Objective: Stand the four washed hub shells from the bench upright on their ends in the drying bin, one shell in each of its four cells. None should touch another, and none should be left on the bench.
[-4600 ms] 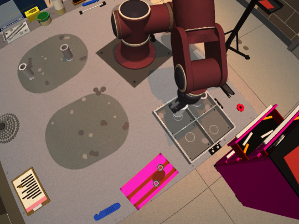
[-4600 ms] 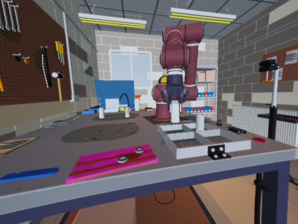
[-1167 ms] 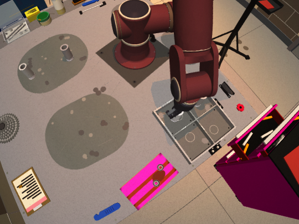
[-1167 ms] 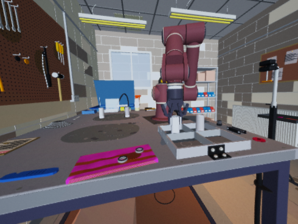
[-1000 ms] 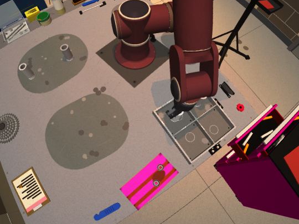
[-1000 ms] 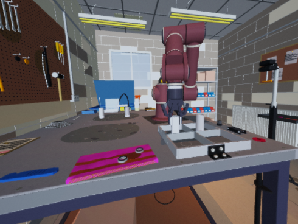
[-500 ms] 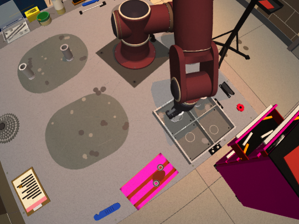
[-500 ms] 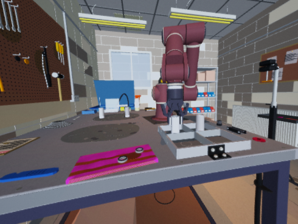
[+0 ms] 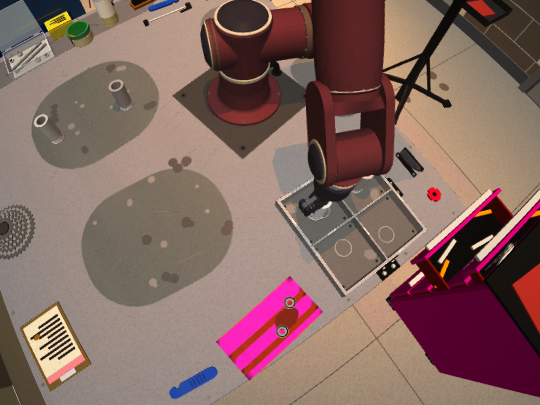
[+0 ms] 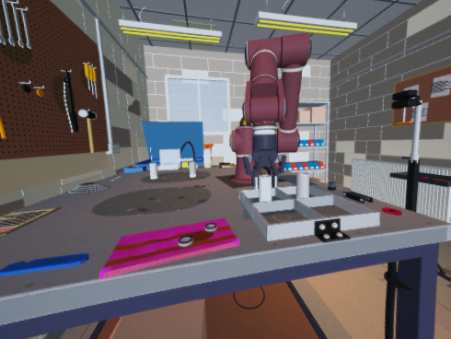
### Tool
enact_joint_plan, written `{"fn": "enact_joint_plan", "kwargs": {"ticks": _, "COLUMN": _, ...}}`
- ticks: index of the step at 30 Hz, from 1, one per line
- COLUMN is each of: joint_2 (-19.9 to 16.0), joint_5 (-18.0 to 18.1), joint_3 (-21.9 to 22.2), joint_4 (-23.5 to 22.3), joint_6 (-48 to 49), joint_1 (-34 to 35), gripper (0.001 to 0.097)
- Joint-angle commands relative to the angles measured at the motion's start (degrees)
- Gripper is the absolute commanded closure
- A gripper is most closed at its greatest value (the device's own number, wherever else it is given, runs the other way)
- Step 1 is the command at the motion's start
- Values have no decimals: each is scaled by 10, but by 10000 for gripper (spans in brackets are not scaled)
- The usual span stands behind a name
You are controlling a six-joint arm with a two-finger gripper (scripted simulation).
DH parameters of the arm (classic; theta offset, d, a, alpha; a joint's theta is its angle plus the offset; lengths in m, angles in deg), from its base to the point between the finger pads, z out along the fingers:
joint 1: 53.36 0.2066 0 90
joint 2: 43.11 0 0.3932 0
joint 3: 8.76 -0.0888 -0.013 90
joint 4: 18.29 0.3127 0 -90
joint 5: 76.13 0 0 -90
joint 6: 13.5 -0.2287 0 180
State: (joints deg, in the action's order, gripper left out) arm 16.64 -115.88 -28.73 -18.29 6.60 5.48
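The arm hides most of one hub shell (image 9: 361, 189) standing upright in a far cell of the drying bin (image 9: 351, 228); the second side camera shows it whole (image 10: 302, 185). Another pale shell (image 10: 265, 188) stands upright in the neighbouring far cell, partly covered from above (image 9: 319, 211). My gripper (image 10: 264, 175) sits over that shell's top, open and holding nothing. The two near cells are empty, each with a ring marked on its floor. Two more shells (image 9: 121, 94) (image 9: 48, 128) stand upright and apart on the far oval mat (image 9: 95, 113).
A magenta cart (image 9: 475, 293) stands off the bench beside the bin. A pink tray (image 9: 270, 327), a blue brush (image 9: 193, 382), a clipboard (image 9: 55, 345) and a cassette sprocket (image 9: 15, 230) lie along the bench. A red knob (image 9: 433, 193) lies past the bin.
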Motion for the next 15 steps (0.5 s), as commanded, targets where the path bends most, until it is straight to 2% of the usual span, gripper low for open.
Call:
{"fn": "enact_joint_plan", "kwargs": {"ticks": 1, "joint_2": 1, "joint_5": -1, "joint_3": 1, "joint_4": 0, "joint_6": 0, "joint_1": 0, "gripper": 351}}
{"fn": "enact_joint_plan", "kwargs": {"ticks": 8, "joint_2": 18, "joint_5": -25, "joint_3": 7, "joint_4": 0, "joint_6": 0, "joint_1": 0, "gripper": 351}}
{"fn": "enact_joint_plan", "kwargs": {"ticks": 15, "joint_2": 53, "joint_5": -77, "joint_3": 26, "joint_4": 0, "joint_6": 0, "joint_1": 0, "gripper": 351}}
